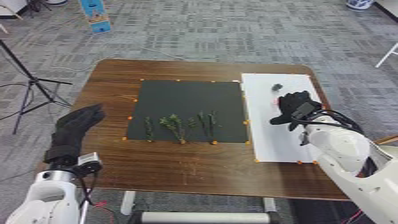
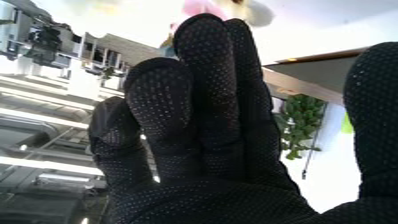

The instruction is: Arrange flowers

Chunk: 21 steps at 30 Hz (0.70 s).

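In the head view my right hand [image 1: 298, 106] is over the white sheet [image 1: 274, 135] on the right, its fingers curled. A small pink thing [image 1: 275, 101] shows beside its fingers, and a small dark item [image 1: 277, 86] lies farther up the sheet. Green stems [image 1: 179, 128] stand out against the black mat [image 1: 191, 97] near its front edge. My left hand [image 1: 78, 124] is open at the table's left edge. In the right wrist view the right hand [image 2: 209, 110] has bent fingers, with the thumb apart and nothing held. Past the fingertips is something pink [image 2: 203, 7]; green leaves [image 2: 304, 120] appear between fingers and thumb.
Orange markers [image 1: 214, 143] line the edges of the mat and sheet on the brown table [image 1: 178, 170]. A black tripod [image 1: 34, 80] stands on the floor to the left. A blue board [image 1: 95, 15] is beyond the table.
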Motion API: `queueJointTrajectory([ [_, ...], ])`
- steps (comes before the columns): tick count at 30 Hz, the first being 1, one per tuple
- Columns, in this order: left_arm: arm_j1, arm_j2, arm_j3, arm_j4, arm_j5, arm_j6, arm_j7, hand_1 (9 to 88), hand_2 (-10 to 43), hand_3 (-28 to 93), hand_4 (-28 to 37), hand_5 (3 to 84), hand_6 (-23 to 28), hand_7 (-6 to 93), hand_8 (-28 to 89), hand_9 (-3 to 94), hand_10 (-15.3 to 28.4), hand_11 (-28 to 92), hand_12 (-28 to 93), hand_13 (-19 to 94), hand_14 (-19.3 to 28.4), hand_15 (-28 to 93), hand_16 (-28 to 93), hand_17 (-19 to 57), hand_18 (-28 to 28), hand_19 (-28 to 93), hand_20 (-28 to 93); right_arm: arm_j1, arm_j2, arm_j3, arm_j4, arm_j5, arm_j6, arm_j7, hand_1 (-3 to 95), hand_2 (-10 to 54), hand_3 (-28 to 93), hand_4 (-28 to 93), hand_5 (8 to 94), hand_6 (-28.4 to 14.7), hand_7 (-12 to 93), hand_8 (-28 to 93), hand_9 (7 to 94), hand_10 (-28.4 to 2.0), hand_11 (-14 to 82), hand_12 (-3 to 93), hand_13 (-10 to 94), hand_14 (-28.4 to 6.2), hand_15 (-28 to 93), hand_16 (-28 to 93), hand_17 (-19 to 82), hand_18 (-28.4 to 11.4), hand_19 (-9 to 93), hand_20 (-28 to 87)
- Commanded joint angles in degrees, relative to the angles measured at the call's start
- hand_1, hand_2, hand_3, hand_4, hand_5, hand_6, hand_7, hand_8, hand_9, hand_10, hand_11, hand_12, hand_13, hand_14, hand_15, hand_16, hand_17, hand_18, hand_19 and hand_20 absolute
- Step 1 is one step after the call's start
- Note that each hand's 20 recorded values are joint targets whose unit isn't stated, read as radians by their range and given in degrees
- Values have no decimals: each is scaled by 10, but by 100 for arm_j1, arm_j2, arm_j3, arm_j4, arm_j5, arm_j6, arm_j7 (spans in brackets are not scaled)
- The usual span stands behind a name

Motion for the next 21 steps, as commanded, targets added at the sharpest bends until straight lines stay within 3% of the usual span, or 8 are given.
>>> queueJointTrajectory([
  [1,124,-84,-1,-48,18,-98,-61,294,33,726,-209,498,37,171,-84,506,130,222,128,421,149,131,-8,105,102,103,189,-53,5,18,95,-174,-216,181,246,-95,631,-127,760,-24,197,-66,869,-118,324,274,771,-125,597,400,372,-274,815,617],
  [7,67,-107,33,-14,65,-85,-39,295,34,724,-209,498,39,168,-83,507,130,222,128,420,150,131,-7,105,103,103,189,221,-204,-122,422,-319,-292,106,243,-95,627,-124,776,-20,198,-63,885,-115,324,275,790,-120,600,402,385,-273,833,609],
  [15,6,-113,36,16,32,-72,31,295,34,724,-209,498,39,167,-82,506,130,221,128,419,147,130,-9,107,98,97,185,585,-295,-372,753,-444,-192,218,260,-92,626,-121,785,-18,200,-64,897,-113,322,275,803,-114,598,401,399,-271,849,598],
  [21,14,-123,23,18,30,-71,24,293,33,726,-209,498,38,169,-83,506,130,221,128,419,147,130,-8,105,99,98,186,537,-248,-389,696,-406,-252,168,314,-29,636,-126,810,-7,215,-64,919,-107,325,275,822,-106,600,401,415,-268,868,588],
])
